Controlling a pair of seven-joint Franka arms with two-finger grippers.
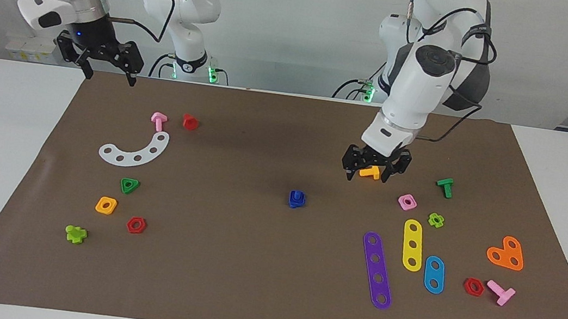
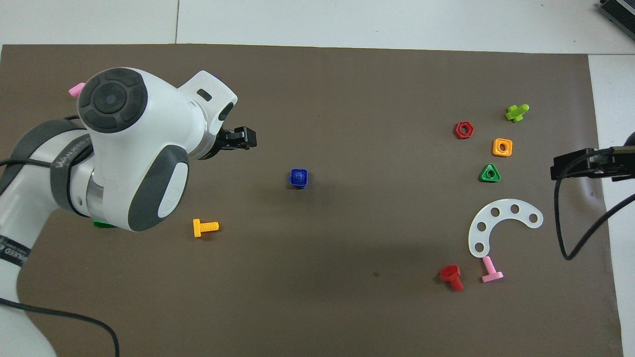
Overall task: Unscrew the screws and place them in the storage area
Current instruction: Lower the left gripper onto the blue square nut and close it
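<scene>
Jaws spread and empty, the left gripper [image 1: 368,176] is held short of the small dark blue plastic bolt-and-nut [image 1: 297,199], so the approach is judged unfinished, while the right gripper [image 1: 110,77], likewise open, is kept waiting.

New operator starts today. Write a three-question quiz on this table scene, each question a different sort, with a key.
1. True or false: the left gripper is holding the dark blue bolt and nut.
2. Multiple choice: which piece lies beside the pink bolt that is next to the white curved strip? A) red bolt B) green bolt C) purple strip
3. Fill in: the right gripper waits over the mat's right ____.

Key: 1 false, it is open, in the air and apart from it; 2 A; 3 edge.
</scene>
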